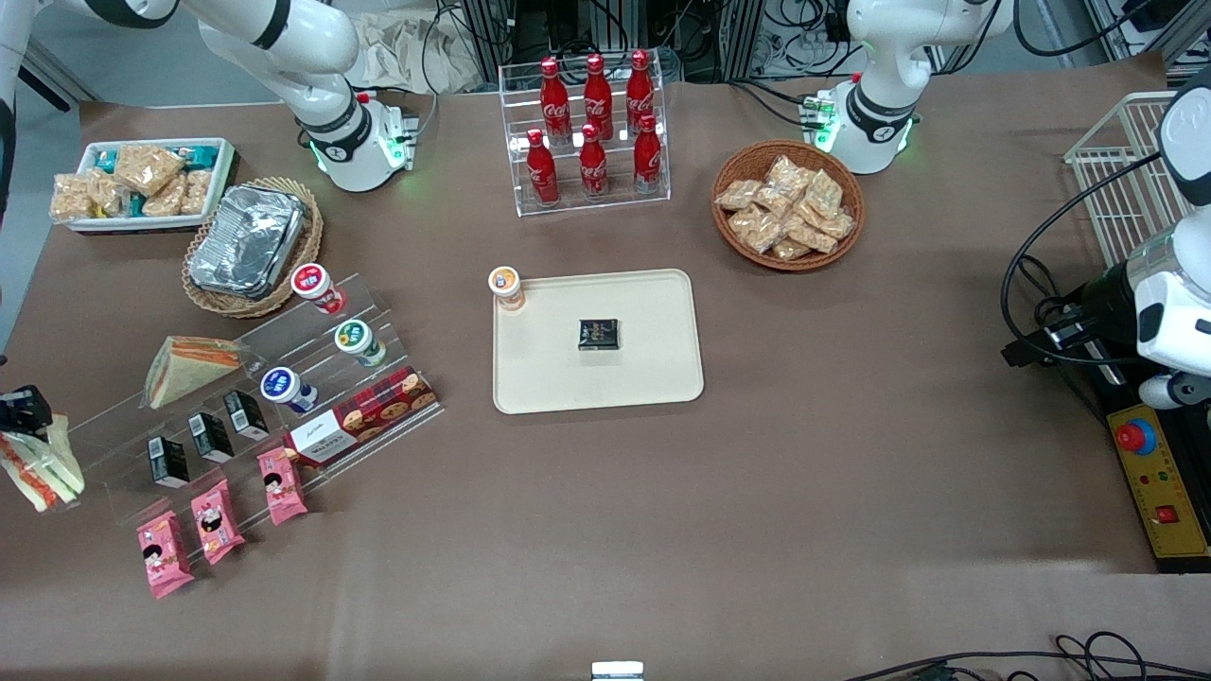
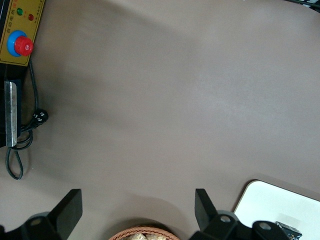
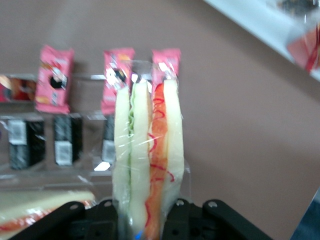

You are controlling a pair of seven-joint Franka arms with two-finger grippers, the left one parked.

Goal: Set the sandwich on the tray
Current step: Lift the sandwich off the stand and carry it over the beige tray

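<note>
The sandwich [image 1: 40, 470] is a clear-wrapped wedge of pale bread with a green and a red-orange filling stripe. It hangs well above the table at the working arm's end, with my gripper [image 1: 26, 426] shut on it. In the right wrist view the sandwich [image 3: 148, 155] stands on edge between the black fingers [image 3: 187, 220], pinched at its base. The cream tray [image 1: 605, 383] lies flat in the middle of the table, far from the gripper. On it are a small black box [image 1: 599, 334] and an orange-lidded cup [image 1: 507, 287] at one corner.
A second wedge [image 1: 192, 368] lies on the clear stepped shelf [image 1: 132, 416] beside the gripper, along with cups, black boxes, pink packets [image 1: 217, 519] and a cookie box [image 1: 361, 414]. A foil container [image 1: 248, 238], a cola rack [image 1: 592, 132] and a snack basket [image 1: 787, 206] stand farther back.
</note>
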